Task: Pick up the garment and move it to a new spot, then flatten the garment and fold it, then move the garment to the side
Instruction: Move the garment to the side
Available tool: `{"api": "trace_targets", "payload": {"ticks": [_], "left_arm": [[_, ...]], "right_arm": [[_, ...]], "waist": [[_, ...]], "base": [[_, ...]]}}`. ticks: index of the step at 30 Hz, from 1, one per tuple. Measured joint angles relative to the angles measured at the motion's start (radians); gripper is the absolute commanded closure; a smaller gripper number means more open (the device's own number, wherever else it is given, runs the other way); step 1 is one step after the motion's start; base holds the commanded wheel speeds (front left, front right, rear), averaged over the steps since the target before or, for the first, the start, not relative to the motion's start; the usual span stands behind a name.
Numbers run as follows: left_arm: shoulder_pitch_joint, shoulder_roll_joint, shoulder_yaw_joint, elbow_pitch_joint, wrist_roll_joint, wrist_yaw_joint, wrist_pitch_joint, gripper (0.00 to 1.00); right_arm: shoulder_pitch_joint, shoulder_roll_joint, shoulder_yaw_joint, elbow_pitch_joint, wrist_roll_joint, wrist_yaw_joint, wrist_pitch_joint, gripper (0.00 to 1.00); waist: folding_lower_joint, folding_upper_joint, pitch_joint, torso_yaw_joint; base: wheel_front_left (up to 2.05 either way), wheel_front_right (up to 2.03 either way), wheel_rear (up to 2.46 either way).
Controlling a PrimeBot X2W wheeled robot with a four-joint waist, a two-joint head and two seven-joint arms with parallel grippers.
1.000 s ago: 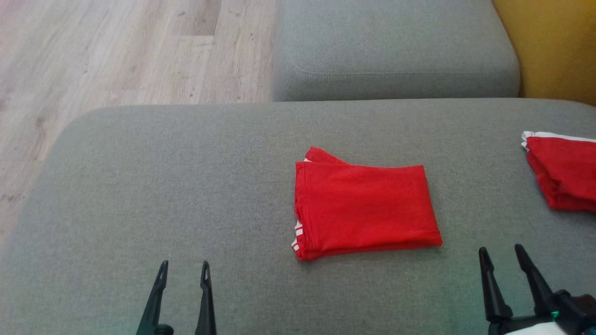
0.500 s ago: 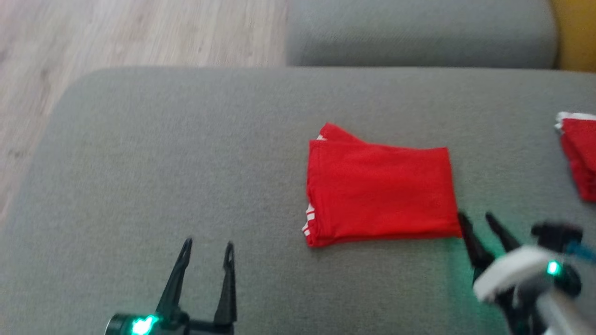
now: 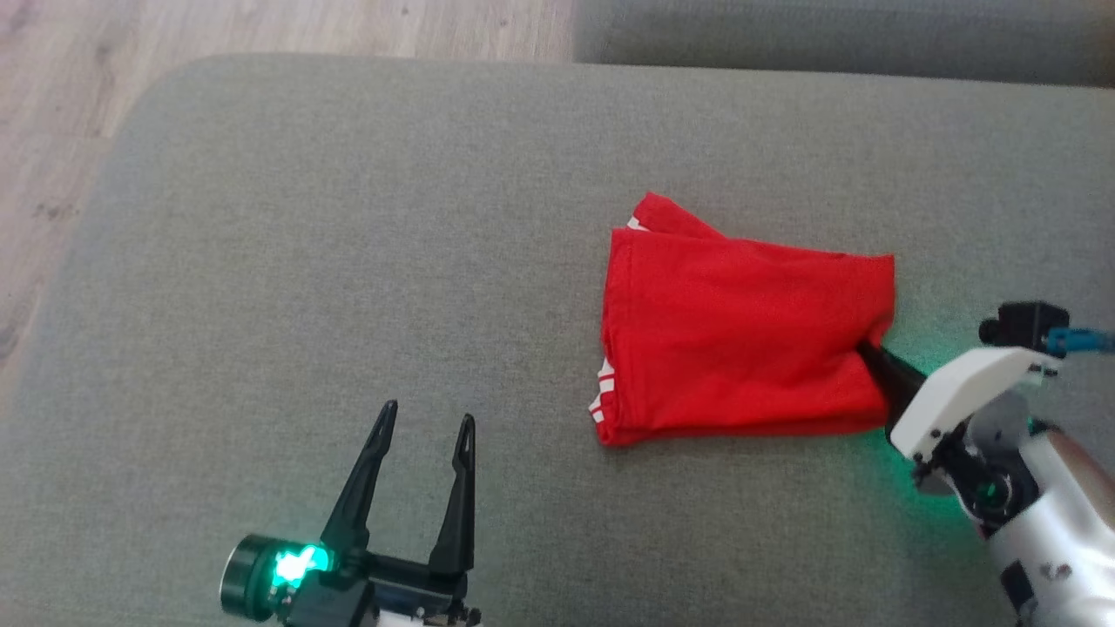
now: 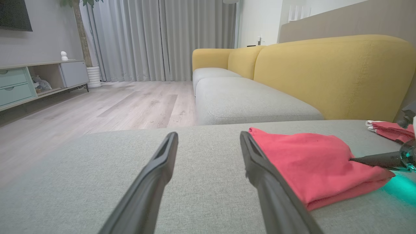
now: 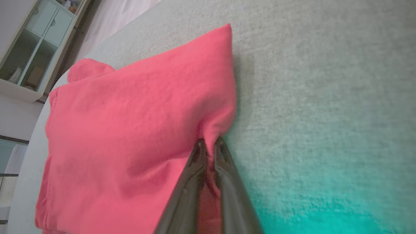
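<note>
Head view first: we are looking down at a grey sofa seat (image 3: 305,218). We are counting one folded red garment (image 3: 740,340) lying on it, a bit right of the middle. We are counting two grippers too. Our right gripper (image 3: 874,355) is sitting at the garment's right edge. Its jaws are pinching that edge, squeezing the cloth tight between them, and the right wrist view is showing the cloth bunching up at the tips. Our left gripper (image 3: 427,415) is sitting low and well to the left of the garment, not touching it. Its jaws are standing wide apart and holding nothing. On the left wrist view we are spotting a second red garment (image 4: 388,130) lying far off to the right, so that is making two.
</note>
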Motion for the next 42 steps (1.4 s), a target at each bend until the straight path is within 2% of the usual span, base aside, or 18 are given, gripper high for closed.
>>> {"api": "trace_targets", "payload": {"ticks": [7,15,19,25,30,31,32,36,38,42], "left_arm": [[-0.029,-0.002,-0.009,-0.008,0.025,-0.01,0.0,0.0],[-0.105,-0.007,-0.007,-0.026,0.017,-0.008,0.0,0.0],[-0.157,-0.011,-0.013,-0.026,0.01,-0.008,0.0,0.0],[-0.19,-0.012,-0.015,-0.025,0.01,-0.009,0.0,0.0],[-0.22,-0.012,-0.011,-0.018,-0.008,-0.009,0.0,0.0],[-0.226,-0.012,-0.01,-0.016,-0.01,-0.01,0.0,0.0],[-0.232,-0.012,-0.009,-0.014,-0.01,-0.01,0.0,0.0],[-0.235,-0.013,-0.003,-0.002,-0.01,-0.01,0.0,0.0],[-0.232,-0.013,0.0,0.007,-0.01,-0.009,0.0,0.0],[-0.212,-0.014,0.006,0.028,-0.01,-0.004,0.0,0.0]], "right_arm": [[-0.087,-0.075,0.039,0.015,0.011,0.0,-0.029,1.0],[-0.281,-0.34,-0.001,-0.012,-0.008,0.0,0.034,1.0],[-0.345,-0.443,-0.047,-0.03,-0.048,0.0,0.075,1.0],[-0.369,-0.543,-0.127,-0.057,-0.118,0.0,0.151,1.0],[-0.367,-0.583,-0.212,-0.064,-0.171,0.0,0.194,1.0],[-0.365,-0.587,-0.23,-0.063,-0.19,0.0,0.202,0.64],[-0.36,-0.588,-0.248,-0.063,-0.216,0.0,0.199,0.0],[-0.312,-0.557,-0.287,-0.1,-0.309,0.0,0.176,0.0],[-0.276,-0.5,-0.291,-0.137,-0.344,0.0,0.152,0.0],[-0.158,-0.344,-0.266,-0.209,-0.394,0.0,0.079,0.0]], "waist": [[0.0,0.0,0.044,-0.023],[0.0001,0.0,0.142,-0.088],[0.0002,0.0,0.196,-0.124],[0.0001,0.0,0.26,-0.173],[0.0001,0.0,0.288,-0.197],[0.0001,0.0,0.289,-0.198],[0.0001,0.0,0.287,-0.197],[-0.0002,0.0,0.263,-0.19],[-0.0001,0.0,0.242,-0.186],[-0.0001,0.0,0.184,-0.177]], "base": [[0.0,0.0,0.0],[0.0,0.0,0.0],[0.0,0.0,0.0],[0.0,0.0,0.0],[0.0,0.0,0.0],[0.0,0.0,0.0],[0.0,0.0,0.0],[0.0,0.0,0.0],[0.0,0.0,0.0],[0.0,0.0,0.0]]}}
